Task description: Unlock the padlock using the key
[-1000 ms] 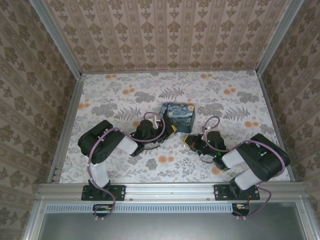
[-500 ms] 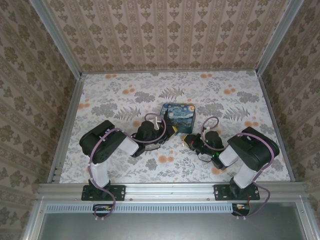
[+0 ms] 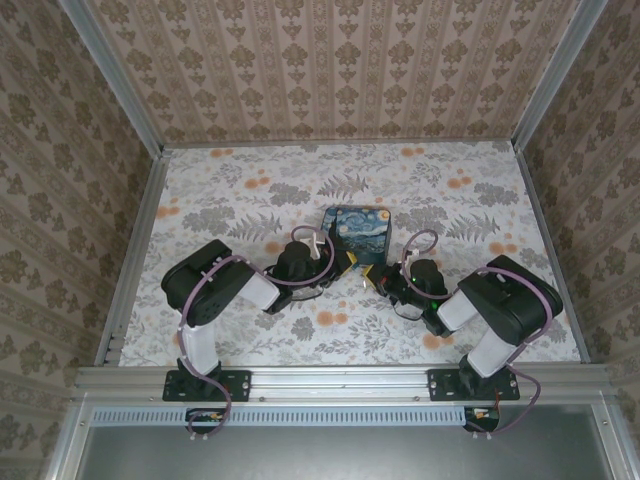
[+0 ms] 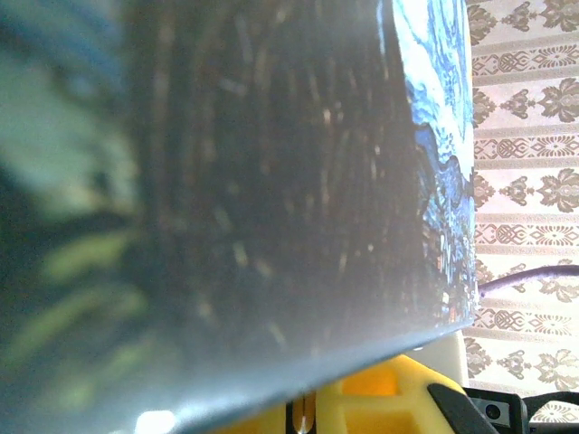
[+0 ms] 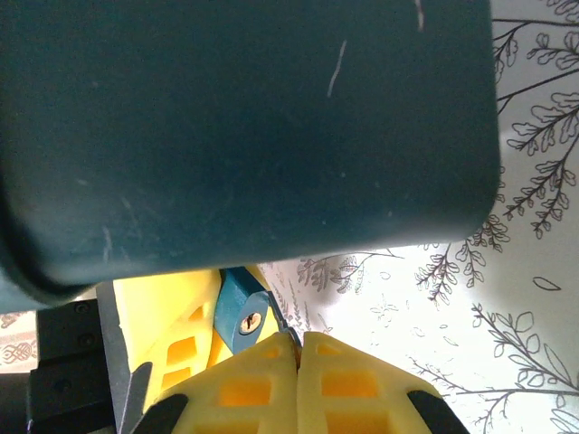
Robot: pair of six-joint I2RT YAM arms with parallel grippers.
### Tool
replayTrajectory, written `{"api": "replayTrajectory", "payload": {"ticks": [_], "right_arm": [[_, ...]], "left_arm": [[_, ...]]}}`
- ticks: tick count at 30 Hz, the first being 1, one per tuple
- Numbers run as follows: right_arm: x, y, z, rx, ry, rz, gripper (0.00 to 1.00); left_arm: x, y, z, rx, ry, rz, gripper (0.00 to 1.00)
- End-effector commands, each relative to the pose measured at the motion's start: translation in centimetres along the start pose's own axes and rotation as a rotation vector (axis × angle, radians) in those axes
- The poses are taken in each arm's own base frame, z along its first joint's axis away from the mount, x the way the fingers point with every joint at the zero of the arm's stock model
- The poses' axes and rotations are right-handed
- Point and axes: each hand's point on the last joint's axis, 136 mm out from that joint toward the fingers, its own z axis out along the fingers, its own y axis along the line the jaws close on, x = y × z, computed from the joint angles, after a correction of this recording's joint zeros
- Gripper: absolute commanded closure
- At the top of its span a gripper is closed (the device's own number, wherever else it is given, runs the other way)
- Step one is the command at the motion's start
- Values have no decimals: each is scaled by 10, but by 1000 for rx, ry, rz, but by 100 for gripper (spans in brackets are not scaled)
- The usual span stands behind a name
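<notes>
The padlock, a tiny lock with a dark blue body and a brass keyhole facing the right wrist camera, sits against the yellow fingers of my left gripper, which is shut on it. In the left wrist view a metal sliver shows between that gripper's closed yellow fingers. My right gripper is shut on the key. Its thin blade sticks out beside the keyhole, just to its right, not inside it. From above, the right gripper stands close to the left one, just in front of the tin.
The blue swirl-painted tin lies right behind both grippers. Its dark side hangs close over the right wrist camera, and its side nearly covers the left wrist view. Flowered tabletop spreads around, with patterned walls behind.
My right arm has pushed left and forward, bringing the key closer to the padlock. The left gripper has edged slightly right along the tin.
</notes>
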Motion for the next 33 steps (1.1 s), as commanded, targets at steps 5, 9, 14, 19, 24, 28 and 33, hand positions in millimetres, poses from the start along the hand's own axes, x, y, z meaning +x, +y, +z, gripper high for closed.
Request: {"api": "replayTrajectory", "payload": {"ticks": [5,9,14,19,24,28,33], "right_arm": [[-2,19,1,-45,-5,-30,100],[-2,21,1,-45,-5,-36,100],[-3,24,-1,-43,-8,-44,100],[-4,26,-2,-40,-10,-52,100],[-5,28,-1,-39,-13,-55,100],[-5,30,0,-43,-10,-55,100],[-6,29,1,-42,-15,-57,100]], "left_arm": [[-1,-8,8,25,-6,30,100],[-1,-6,8,15,-9,37,100],[-1,-3,9,2,-9,44,100],[-2,0,9,-6,-14,47,100],[-1,0,9,-6,-14,51,100],[-2,1,10,-8,-16,50,100],[-1,-4,10,10,-13,40,100]]}}
